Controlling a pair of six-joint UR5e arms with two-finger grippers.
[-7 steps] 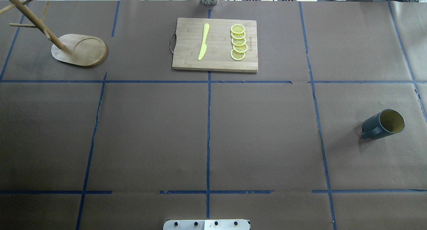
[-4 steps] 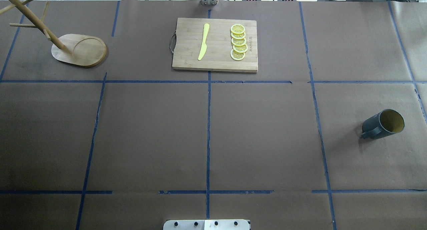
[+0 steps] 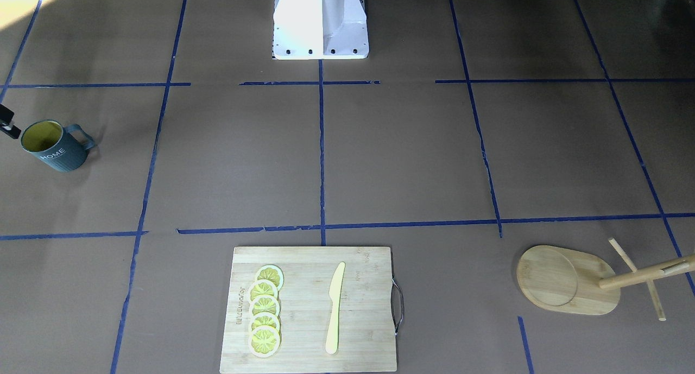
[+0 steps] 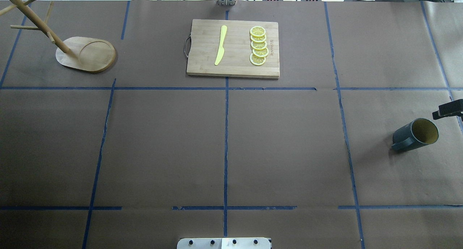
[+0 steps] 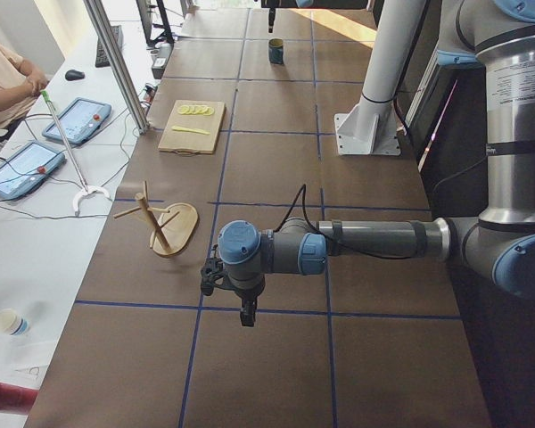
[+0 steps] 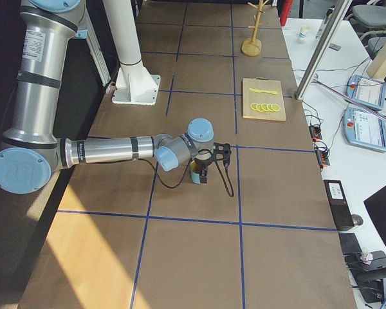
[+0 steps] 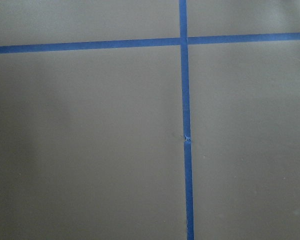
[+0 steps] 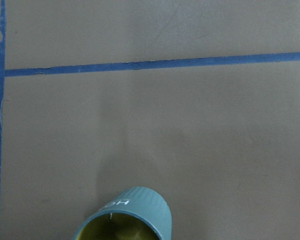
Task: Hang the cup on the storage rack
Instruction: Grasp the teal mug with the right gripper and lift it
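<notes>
The cup (image 4: 415, 134) stands upright at the table's right side, yellow-green inside showing, handle toward the table's middle. It also shows in the front view (image 3: 51, 146) with "HOME" lettering, and at the bottom of the right wrist view (image 8: 127, 217). A black part of my right gripper (image 4: 447, 110) shows at the frame edge just beyond the cup; it is open. The storage rack (image 4: 86, 54) stands at the far left, post and pegs empty. My left gripper (image 5: 242, 299) hangs over bare table near the rack; it is open.
A bamboo cutting board (image 4: 202, 66) with a yellow knife (image 4: 221, 44) and lemon slices (image 4: 259, 46) lies at the far middle. The robot's white base (image 3: 320, 21) stands at the near edge. Blue tape lines cross the brown table cover.
A black part of my right gripper has come into the overhead view at the right edge, beside the cup. The cup and the rack have not moved.
</notes>
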